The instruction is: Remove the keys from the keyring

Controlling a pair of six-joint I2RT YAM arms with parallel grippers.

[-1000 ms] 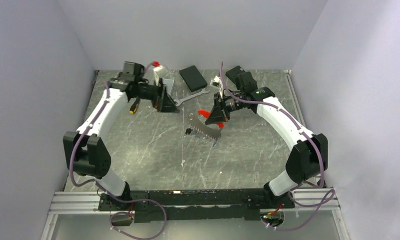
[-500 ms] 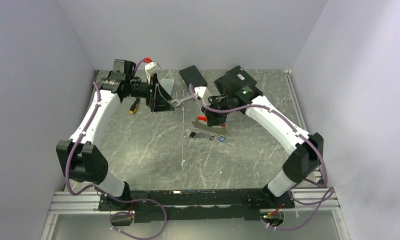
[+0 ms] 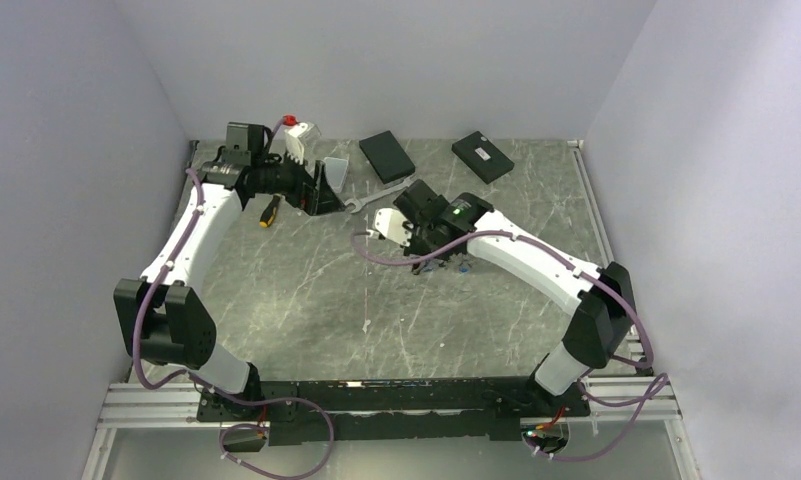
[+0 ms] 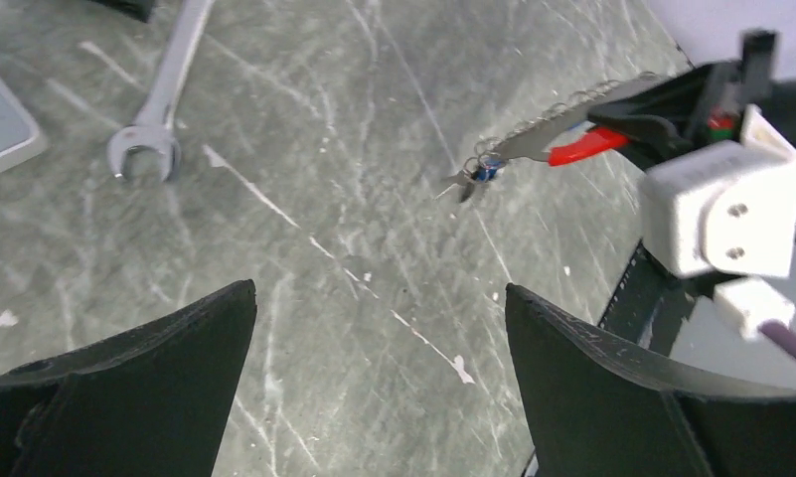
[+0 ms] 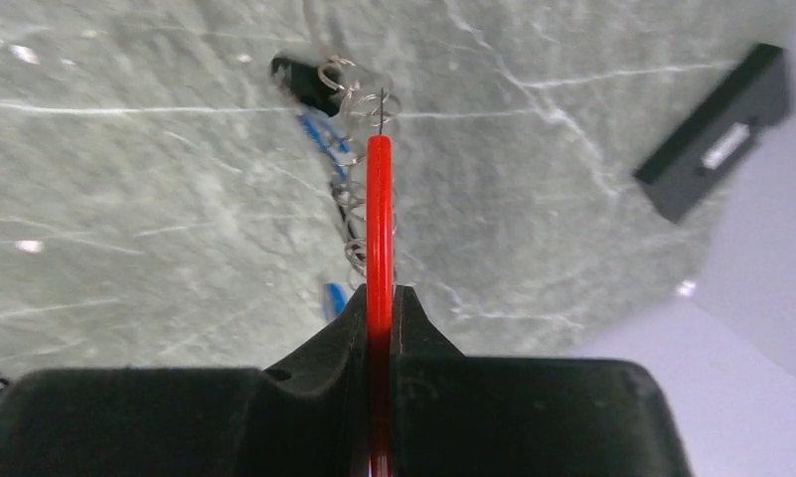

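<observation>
**Keyring clamped on the right, keys hanging free**

Your right gripper (image 5: 379,295) is closed edge-on around the red keyring (image 5: 379,199), holding it low over the middle of the bench (image 3: 306,300). The keys (image 5: 319,129) hang off the far end on thin grey wire coils, their black and blue heads down by the stone. Whether they touch it, you cannot tell.

Your left gripper (image 4: 379,290) is spread wide and holds nothing, well back by the wrench (image 4: 165,89) and pointing toward the bundle.

Expect this to be light and fiddly. The red loop looks stiff enough to take a firm pinch, and the wire coils will probably spring and twist. The keys should swing at any nudge. Their shafts are bare metal and likely slippery, so go for a blue plastic head, flat across its faces. Take the outermost key first and draw it along the coil. Don't yank it.
</observation>
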